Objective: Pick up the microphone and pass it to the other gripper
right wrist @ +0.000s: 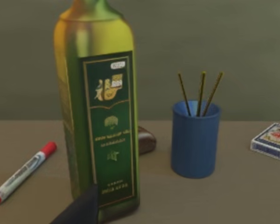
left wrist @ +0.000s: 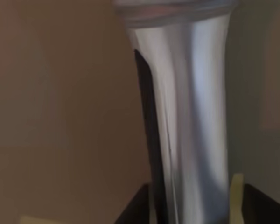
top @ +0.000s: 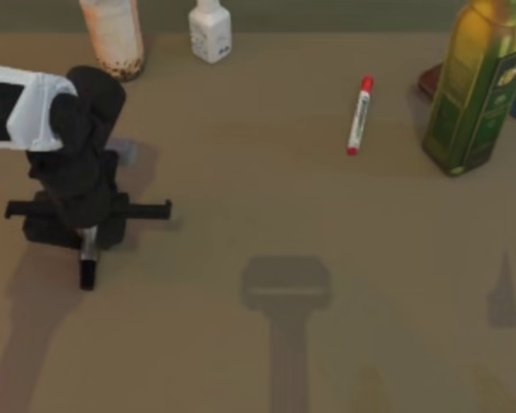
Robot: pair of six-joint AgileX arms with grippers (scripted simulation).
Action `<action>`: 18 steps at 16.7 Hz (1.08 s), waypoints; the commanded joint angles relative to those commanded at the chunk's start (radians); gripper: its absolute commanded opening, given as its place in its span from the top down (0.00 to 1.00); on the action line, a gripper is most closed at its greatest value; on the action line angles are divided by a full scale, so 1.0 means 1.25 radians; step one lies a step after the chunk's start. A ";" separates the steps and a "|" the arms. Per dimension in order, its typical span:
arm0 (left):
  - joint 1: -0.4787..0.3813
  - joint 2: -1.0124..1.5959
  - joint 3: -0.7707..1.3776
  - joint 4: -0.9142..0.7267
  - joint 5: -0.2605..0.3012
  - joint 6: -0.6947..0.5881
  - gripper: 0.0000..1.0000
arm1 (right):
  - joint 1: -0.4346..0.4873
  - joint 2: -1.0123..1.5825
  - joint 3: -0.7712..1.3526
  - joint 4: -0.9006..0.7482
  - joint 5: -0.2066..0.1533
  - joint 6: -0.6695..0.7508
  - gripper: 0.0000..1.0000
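Observation:
The microphone [top: 88,255] lies on the table at the left, under my left gripper [top: 87,225]. Only the lower part of its handle sticks out toward the table's front edge; its head is partly hidden beneath the arm. In the left wrist view the silvery handle [left wrist: 191,121] runs up between the two black fingers [left wrist: 130,210], with the pale pads [left wrist: 236,196] against its sides, so the left gripper is shut on it. My left arm has a white casing with a red mark [top: 17,107]. My right arm is outside the top view; only a black sliver of its gripper [right wrist: 81,210] shows.
A white marker with a red cap [top: 359,115] lies right of centre. A tall green bottle [top: 477,86] stands at the right with a blue cup of sticks [right wrist: 195,140], a brown object [right wrist: 147,140] and a card box [right wrist: 273,141] nearby. Two bottles [top: 210,30] [top: 113,36] stand at the back left.

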 joint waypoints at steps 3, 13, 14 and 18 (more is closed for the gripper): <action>0.000 0.000 0.000 0.000 0.000 0.000 1.00 | 0.000 0.000 0.000 0.000 0.000 0.000 0.00; 0.017 -0.110 -0.056 0.242 0.072 0.084 1.00 | 0.000 0.000 0.000 0.000 0.000 0.000 0.00; 0.020 -0.123 -0.072 0.310 0.099 0.093 1.00 | 0.000 0.000 0.000 0.000 0.000 0.000 0.00; 0.033 -0.186 -0.153 0.619 0.221 0.134 1.00 | 0.000 0.000 0.000 0.000 0.000 0.000 0.00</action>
